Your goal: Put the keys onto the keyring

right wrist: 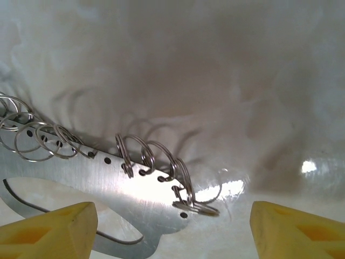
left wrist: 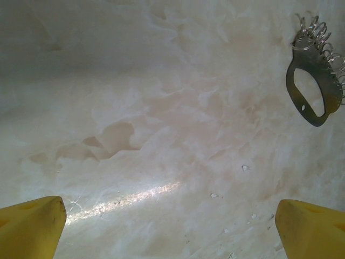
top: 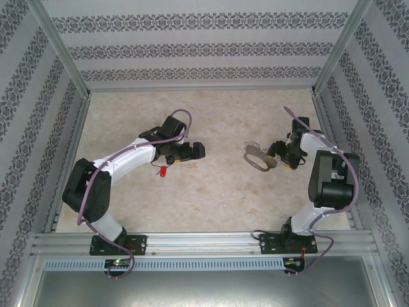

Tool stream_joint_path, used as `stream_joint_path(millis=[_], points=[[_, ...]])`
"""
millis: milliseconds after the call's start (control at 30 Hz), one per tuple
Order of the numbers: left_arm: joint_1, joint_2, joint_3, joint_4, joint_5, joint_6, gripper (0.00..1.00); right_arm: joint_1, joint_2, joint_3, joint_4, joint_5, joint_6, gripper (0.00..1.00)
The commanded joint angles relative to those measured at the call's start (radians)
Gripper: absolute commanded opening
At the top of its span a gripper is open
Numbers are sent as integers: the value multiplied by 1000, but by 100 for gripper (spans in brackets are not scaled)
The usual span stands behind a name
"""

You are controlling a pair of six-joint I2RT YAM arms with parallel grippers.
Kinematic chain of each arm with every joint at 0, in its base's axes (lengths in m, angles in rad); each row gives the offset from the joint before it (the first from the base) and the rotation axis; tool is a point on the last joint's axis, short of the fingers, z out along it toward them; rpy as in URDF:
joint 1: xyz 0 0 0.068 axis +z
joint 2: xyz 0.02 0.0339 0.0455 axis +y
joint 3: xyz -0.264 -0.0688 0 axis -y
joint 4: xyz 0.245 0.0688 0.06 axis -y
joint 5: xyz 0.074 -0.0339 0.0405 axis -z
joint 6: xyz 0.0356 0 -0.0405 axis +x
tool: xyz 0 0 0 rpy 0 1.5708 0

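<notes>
Marbled tabletop [top: 211, 198], keyring [right wrist: 129, 189] (rings along one edge), red key [top: 163, 171] well apart

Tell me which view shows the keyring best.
The right wrist view: the keyring lies close, each ring distinct. The left wrist view shows it whole but small; the top view, tiny.

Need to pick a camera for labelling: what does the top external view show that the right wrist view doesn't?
Top external: the red key lying beside the left gripper. Right wrist: close detail of the thin metal rings threaded through holes along one edge. Both: the keyring and the open right gripper close to it.
</notes>
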Motion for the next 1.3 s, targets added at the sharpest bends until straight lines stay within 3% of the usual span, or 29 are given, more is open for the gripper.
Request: stream_joint_path(millis=[0, 167, 533, 967, 1267], points=[[-10, -2, -10, 37, 11, -23, 100, -5, 26, 29, -8, -26, -34, 73], [-10, -12, -29, 53, 11, -41, 100, 7, 34, 24, -6, -43, -57, 72], [-10, -51, -67, 52, 8, -54, 96, 53, 29, -4, 6, -34, -68, 53], [-11, -56, -79, 68, 16, -62, 96, 94, -5, -8, -48, 61, -125, 52], [-11, -60, -90, 80, 16, -69, 96, 116, -5, -12, -56, 65, -133, 41]])
